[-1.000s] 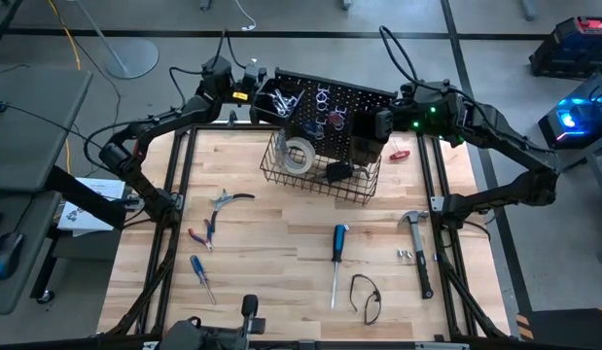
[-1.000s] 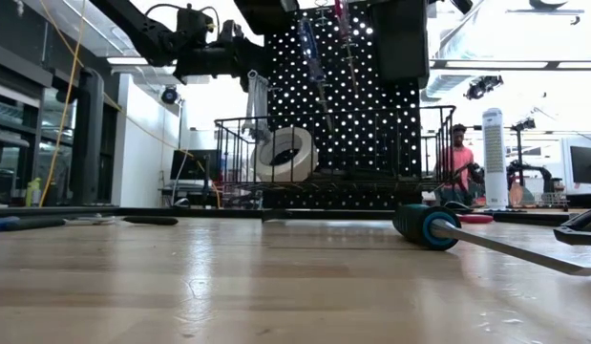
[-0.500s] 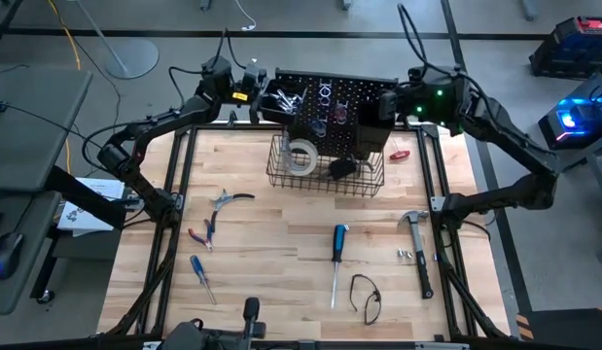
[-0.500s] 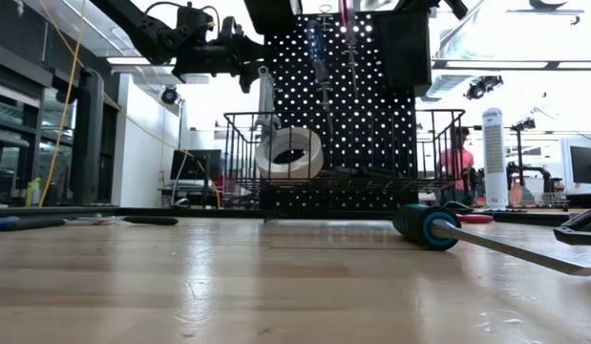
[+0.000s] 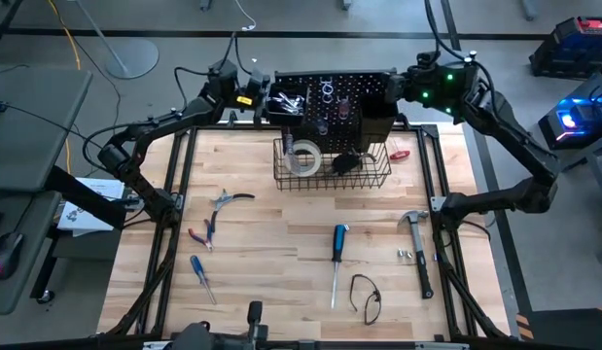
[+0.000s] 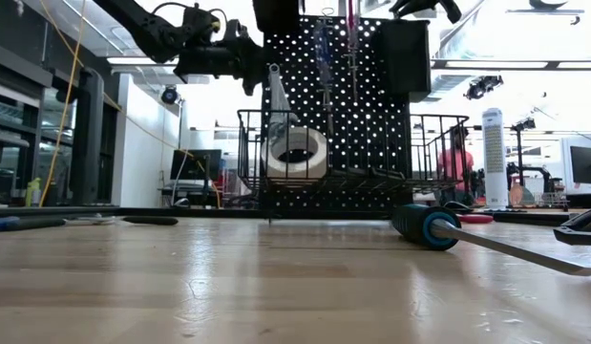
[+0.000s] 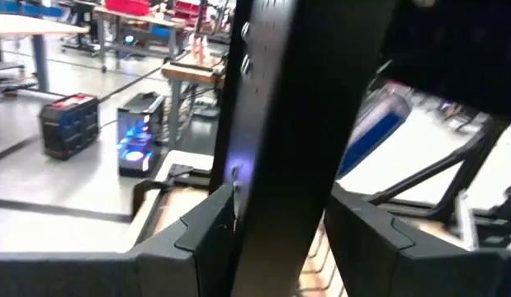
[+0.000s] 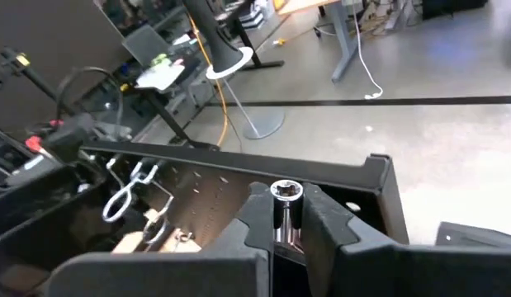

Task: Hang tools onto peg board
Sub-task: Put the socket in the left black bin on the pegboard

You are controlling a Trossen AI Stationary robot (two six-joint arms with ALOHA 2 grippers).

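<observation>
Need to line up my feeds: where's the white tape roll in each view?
High view: white tape roll in the black wire basket's left end.
Low view: left of centre, inside that basket.
Left wrist view: not in it.
Right wrist view: not in it.
Shared landmark: the black perforated peg board.

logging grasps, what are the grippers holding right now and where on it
Only the left gripper holds the peg board: it clamps its left edge; the right gripper holds a silver socket between its fingertips.

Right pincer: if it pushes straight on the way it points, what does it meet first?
The right pincer already sits over the black bin, so probably the bin itself; depth is unclear.
</observation>
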